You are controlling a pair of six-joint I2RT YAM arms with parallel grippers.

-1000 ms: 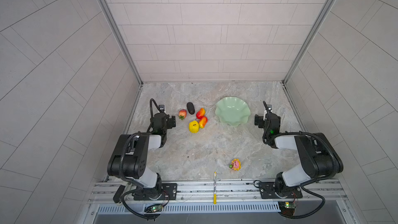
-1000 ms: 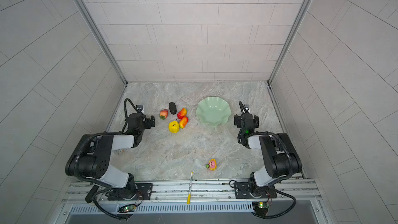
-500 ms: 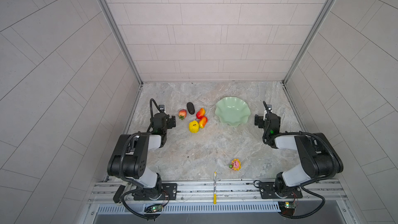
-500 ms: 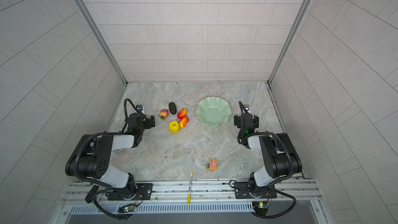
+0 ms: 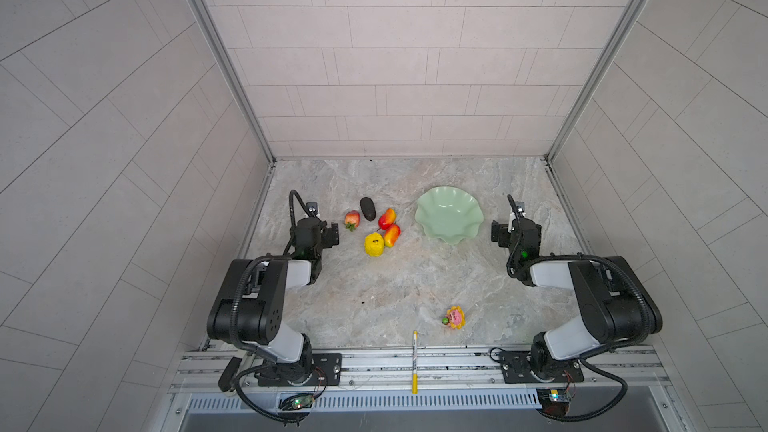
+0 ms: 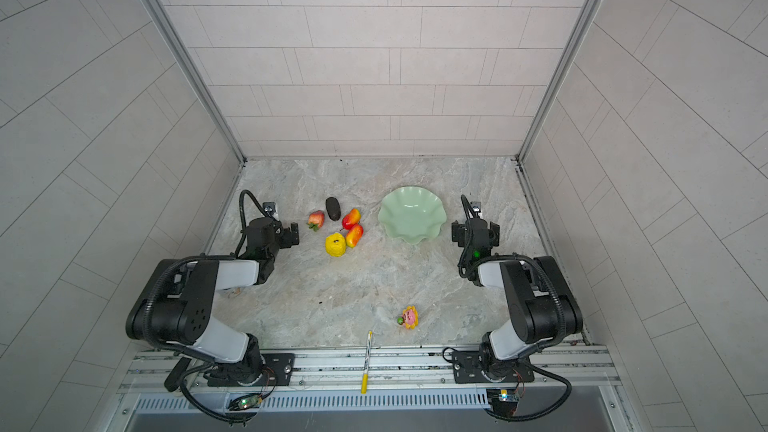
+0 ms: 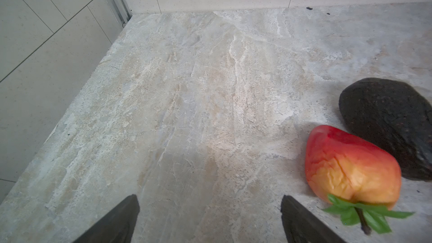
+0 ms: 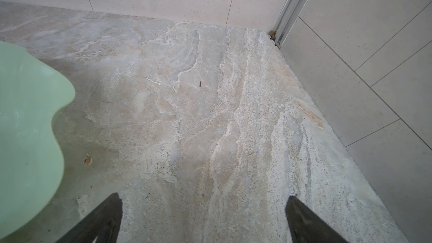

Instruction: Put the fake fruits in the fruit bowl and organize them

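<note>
Nothing has moved since the earlier frames: the left gripper [image 7: 210, 206], the right gripper [image 8: 203, 198], the 5 fake fruits [image 6: 351, 218] and the fruit bowl [image 5: 448, 218] all sit where they were.

Both top views show a marble-patterned bench [image 5: 395, 284] closed in on 3 sides by tiled walls [image 5: 415, 76]. The fruit bowl, pale mint green with a wavy rim, stands empty right of centre, in the far half of the bench. The fake fruits lie in a loose cluster left of centre, apart from the bowl.

The strawberry [image 5: 352, 219] is nearest the left edge, with its green leaves toward the near edge. The dark oval fruit [image 5: 368, 208] lies just beside it, closest to the far edge. Next come 2 mango-shaped fruits, red fading to yellow: the far mango [image 5: 387, 218] and the near mango [image 5: 392, 235]. The bumpy yellow fruit [image 5: 374, 245] appears to touch the near mango.

The left gripper sits low near the left edge, released, with its fingers spread wide over bare bench. The strawberry lies just outside 1 finger.

The right gripper sits low near the right edge, also released, with only bare bench between its fingers. The bowl's rim lies just outside 1 finger.

A small yellow-and-pink flower toy [image 5: 455, 317] lies toward the near edge, right of centre. A pen [image 5: 414, 361] crosses the near edge onto the metal rail [image 5: 365, 361].
</note>
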